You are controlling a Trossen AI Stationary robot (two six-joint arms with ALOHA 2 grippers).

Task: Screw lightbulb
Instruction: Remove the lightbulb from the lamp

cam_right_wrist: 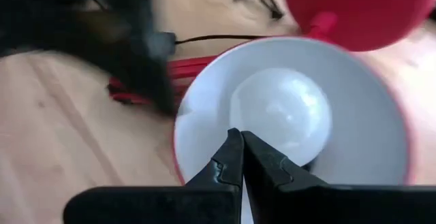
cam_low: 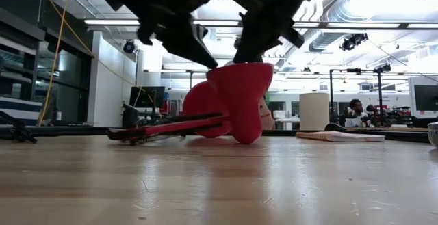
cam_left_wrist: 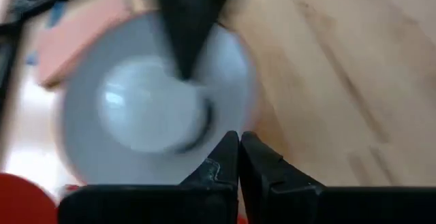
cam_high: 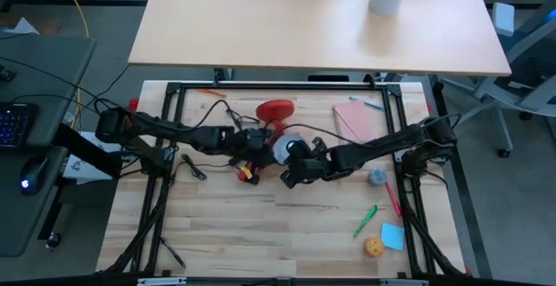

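Note:
A red desk lamp lies on the table, its round base (cam_high: 276,109) at the far side and its shade (cam_high: 285,148) opening upward, white inside. The white lightbulb (cam_right_wrist: 281,112) sits in the middle of the shade and also shows in the left wrist view (cam_left_wrist: 146,108). My left gripper (cam_left_wrist: 238,141) is shut, its tips at the shade's left rim. My right gripper (cam_right_wrist: 240,139) is shut, its tips over the shade near the bulb. In the low view both grippers come down onto the red shade (cam_low: 239,98) from above. My left gripper has its shut fingertips at the shade's rim (cam_low: 211,68), slanting down from the table's left; whether they touch it I cannot tell. My right gripper has its shut fingertips (cam_left_wrist: 184,71) over the shade near the bulb, slanting down from the right. The bulb stays seated in the shade.
The lamp's red arm with springs (cam_high: 248,171) lies left of the shade, with black cables (cam_high: 191,169) beyond. To the right lie a pink notebook (cam_high: 360,121), a grey-blue lump (cam_high: 376,177), a green pen (cam_high: 365,221), a blue note (cam_high: 393,236) and a yellow ball (cam_high: 373,247).

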